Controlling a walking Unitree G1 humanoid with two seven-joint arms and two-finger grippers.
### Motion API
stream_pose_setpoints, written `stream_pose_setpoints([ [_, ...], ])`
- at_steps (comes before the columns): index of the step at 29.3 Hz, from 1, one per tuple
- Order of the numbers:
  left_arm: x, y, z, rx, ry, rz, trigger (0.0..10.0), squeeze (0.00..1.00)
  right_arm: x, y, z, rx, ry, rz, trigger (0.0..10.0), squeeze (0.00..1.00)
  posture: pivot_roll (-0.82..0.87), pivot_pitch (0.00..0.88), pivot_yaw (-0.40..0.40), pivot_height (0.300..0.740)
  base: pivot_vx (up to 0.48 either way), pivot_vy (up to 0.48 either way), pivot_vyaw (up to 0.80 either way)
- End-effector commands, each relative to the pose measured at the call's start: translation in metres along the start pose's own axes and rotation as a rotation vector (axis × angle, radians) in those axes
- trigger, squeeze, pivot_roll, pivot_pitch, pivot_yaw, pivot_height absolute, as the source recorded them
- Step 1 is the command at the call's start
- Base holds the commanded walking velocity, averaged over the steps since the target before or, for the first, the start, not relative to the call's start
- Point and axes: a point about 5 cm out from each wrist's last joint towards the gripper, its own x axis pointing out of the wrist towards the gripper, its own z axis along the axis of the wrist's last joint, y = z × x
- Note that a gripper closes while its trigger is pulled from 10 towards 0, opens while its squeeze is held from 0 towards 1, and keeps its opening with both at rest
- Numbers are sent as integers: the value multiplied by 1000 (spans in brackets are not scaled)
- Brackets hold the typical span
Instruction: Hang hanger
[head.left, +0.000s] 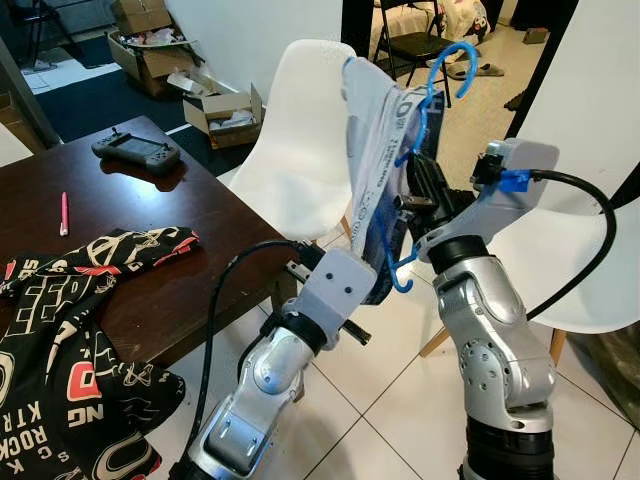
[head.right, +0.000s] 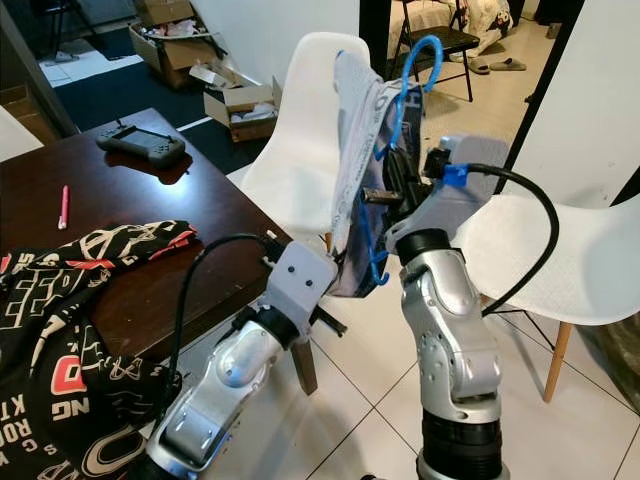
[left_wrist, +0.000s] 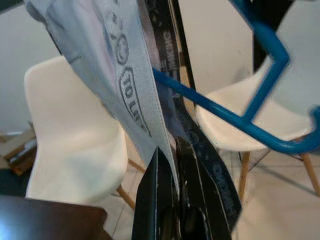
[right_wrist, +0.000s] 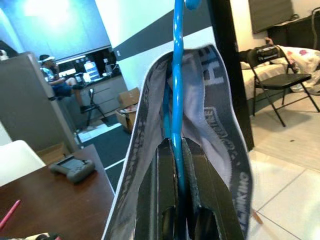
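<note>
Right claw (right_wrist: 174, 210) clamps the blue hanger (head.left: 432, 95) by its stem, held up beside the white chair (head.left: 295, 140), left claw (left_wrist: 167, 200) pinches the cloth (head.left: 375, 150); hanger looks light, stiff, slick, so stem is likely the safest hold.

Dark wooden table (head.left: 190, 215) at left, black printed garment (head.left: 70, 340) spread near, pink pen (head.left: 64, 213) mid-left, grey handheld controller (head.left: 137, 151) far.
</note>
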Motion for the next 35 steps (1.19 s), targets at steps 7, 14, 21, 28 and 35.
stream_pose_setpoints([
  [7, -3, 27, 2, 4, 4, 21, 10000, 1000, -1, 7, -1, 19, -11, 48, 0, 0, 11, 130, 44, 740, 0, 0, 0],
  [14, -35, 10, 5, -148, 88, -486, 10000, 1000, 0, 3, -1, 12, -12, 46, 0, 0, 17, 132, 40, 740, 0, 0, 0],
  [21, -62, 21, 22, -209, 98, -705, 10000, 1000, 0, -5, 0, -23, -8, 99, 0, 0, 31, 141, 36, 740, 0, 0, 0],
  [28, -60, 83, 43, -157, 38, -586, 10000, 1000, -8, -18, -1, -98, 52, 280, 0, 0, 38, 141, 30, 740, 0, 0, 0],
  [35, -63, 142, 61, -54, 29, -493, 10000, 0, -27, -38, -16, -175, 224, 474, 0, 0, 38, 141, 30, 740, 0, 0, 0],
])
